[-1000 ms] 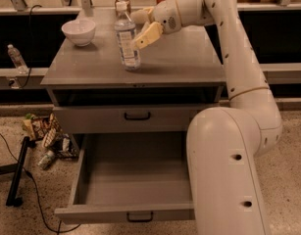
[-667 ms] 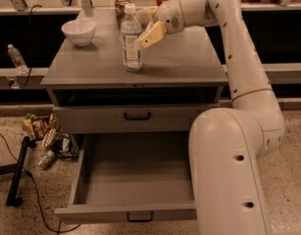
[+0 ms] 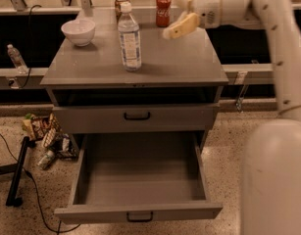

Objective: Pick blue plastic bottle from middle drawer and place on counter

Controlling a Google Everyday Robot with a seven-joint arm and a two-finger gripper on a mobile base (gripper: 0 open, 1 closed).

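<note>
you have the clear plastic water bottle with white cap and bluish label standing upright on the smooth grey counter. your cream two-finger gripper hangs right of the bottle, apart from it, fingers spread wide, gripping nothing. the wide grey metal drawer sits open below the bottle.

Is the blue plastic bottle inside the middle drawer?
No, the blue plastic bottle stands on the counter, left of the open gripper.

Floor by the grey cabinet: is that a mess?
Yes: crumpled snack packets lie heaped on the floor left of the wide grey metal drawer, pulled out. The clear plastic bottle stands upright on the smooth grey counter; the claw hovers to its right.
</note>
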